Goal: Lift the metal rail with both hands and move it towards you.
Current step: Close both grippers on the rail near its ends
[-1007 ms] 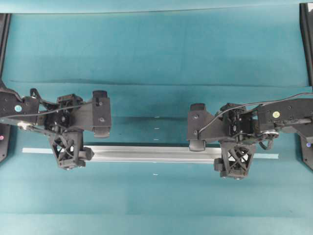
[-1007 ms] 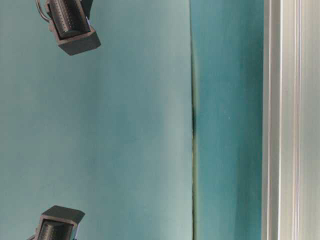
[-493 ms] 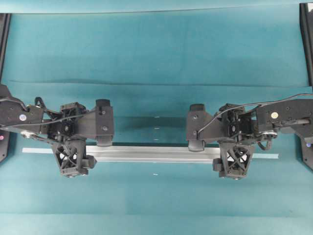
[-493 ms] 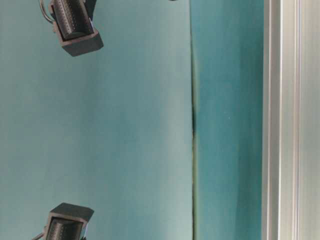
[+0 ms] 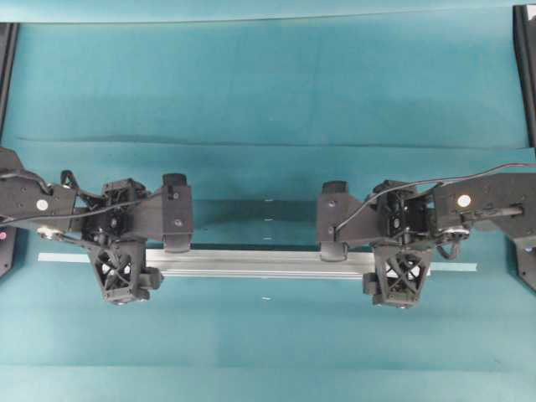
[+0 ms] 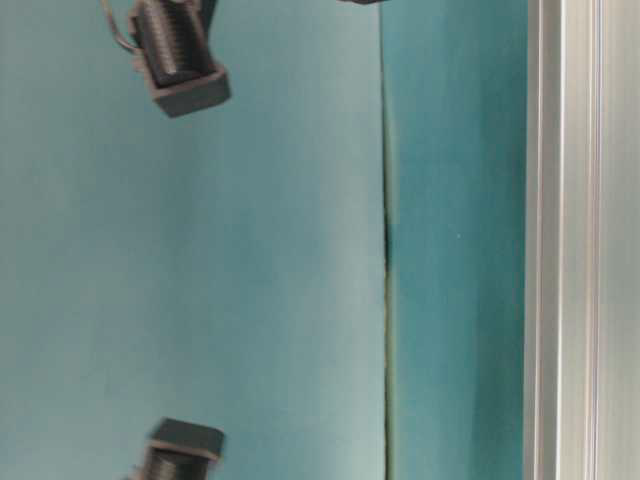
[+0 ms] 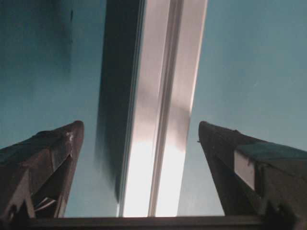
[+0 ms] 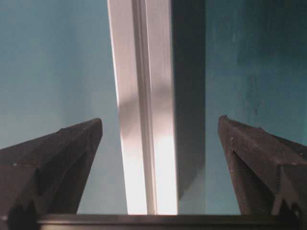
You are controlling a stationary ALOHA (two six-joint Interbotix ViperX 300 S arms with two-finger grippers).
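The metal rail (image 5: 260, 262) lies flat on the teal table, running left to right across most of its width. My left gripper (image 5: 126, 261) hangs over the rail's left part and my right gripper (image 5: 400, 264) over its right part, both pointing down. In the left wrist view the rail (image 7: 165, 120) runs between the wide-apart fingers of the left gripper (image 7: 140, 125), with teal gaps on both sides. The right wrist view shows the same: the rail (image 8: 144, 120) sits inside the open right gripper (image 8: 160, 120), untouched.
The teal cloth has a fold line (image 5: 268, 144) behind the arms and small white marks (image 5: 268, 219) mid-table. Black frame posts (image 5: 526, 67) stand at the side edges. In the table-level view, blurred black gripper parts (image 6: 185, 65) show beside a silver bar (image 6: 565, 240).
Both grippers have come down a little over the rail, the left one shifting right. In the table-level view the black gripper parts moved right. The jaws stayed open and the rail has not moved.
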